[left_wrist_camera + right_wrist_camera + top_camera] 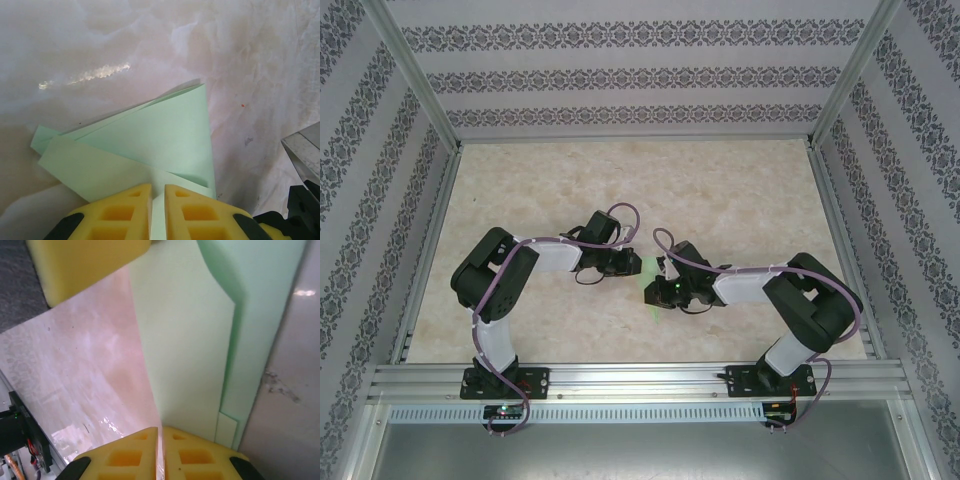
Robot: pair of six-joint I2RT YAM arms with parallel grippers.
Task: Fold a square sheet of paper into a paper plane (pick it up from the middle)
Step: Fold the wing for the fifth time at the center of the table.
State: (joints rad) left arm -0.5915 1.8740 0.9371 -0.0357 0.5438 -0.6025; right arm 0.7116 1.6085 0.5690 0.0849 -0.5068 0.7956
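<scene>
paper [165, 135]: pale green, plain
fingers [125, 210]: yellow
table [620, 180]: marbled cream and pink
walls [640, 80]: white, dark floral stripes
arms [498, 335]: black and white
cables [623, 206]: purple

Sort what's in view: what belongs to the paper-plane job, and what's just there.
For the job:
folded green paper
left arm, jaws shut on the paper
right arm, jaws shut on the paper too

Just there:
marbled table
aluminium frame
patterned walls
</scene>
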